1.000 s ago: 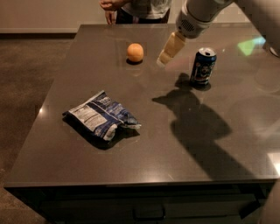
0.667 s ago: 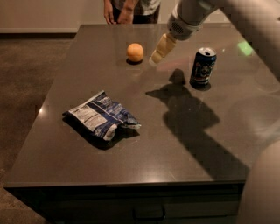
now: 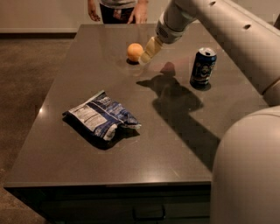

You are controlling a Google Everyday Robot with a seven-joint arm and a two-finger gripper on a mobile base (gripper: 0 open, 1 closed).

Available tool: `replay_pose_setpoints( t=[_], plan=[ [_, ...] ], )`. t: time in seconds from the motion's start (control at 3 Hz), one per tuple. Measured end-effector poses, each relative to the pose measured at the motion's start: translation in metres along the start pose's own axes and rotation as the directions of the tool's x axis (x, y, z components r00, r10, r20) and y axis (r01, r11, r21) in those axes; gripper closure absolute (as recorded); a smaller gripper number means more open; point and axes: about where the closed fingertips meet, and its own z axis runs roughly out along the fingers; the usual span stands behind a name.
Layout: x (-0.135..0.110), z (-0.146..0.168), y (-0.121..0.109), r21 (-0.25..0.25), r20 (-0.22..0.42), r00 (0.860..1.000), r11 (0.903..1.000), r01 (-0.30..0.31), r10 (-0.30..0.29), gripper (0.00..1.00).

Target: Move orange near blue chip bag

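Note:
The orange [image 3: 134,51] lies on the dark table [image 3: 175,144] toward its far side. My gripper [image 3: 146,54] hangs from the grey arm just right of the orange, close beside it, low over the table. The blue chip bag [image 3: 101,119], crumpled with a white label panel, lies flat at the near left of the table, well apart from the orange.
A blue soda can [image 3: 202,66] stands upright at the far right of the table. A person [image 3: 117,9] stands behind the table's far edge. My arm [image 3: 227,39] reaches across from the right, and its bulk fills the near right corner.
My gripper has moved left and down, from between the orange and the soda can to right next to the orange. The orange, bag and can have not moved.

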Motion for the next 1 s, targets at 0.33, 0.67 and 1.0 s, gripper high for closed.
replay_pose_setpoints(
  t=[0.33,0.67,1.0],
  plan=[
    [-0.012,0.021,-0.001,-0.013,0.018,1.0,0.9996,-0.024,0.024,0.0],
    [-0.025,0.04,0.004,-0.03,0.041,0.998,0.9988,-0.04,0.041,0.0],
    [-0.034,0.054,0.009,-0.042,0.048,0.998,0.9979,-0.049,0.051,0.0]
  ],
)
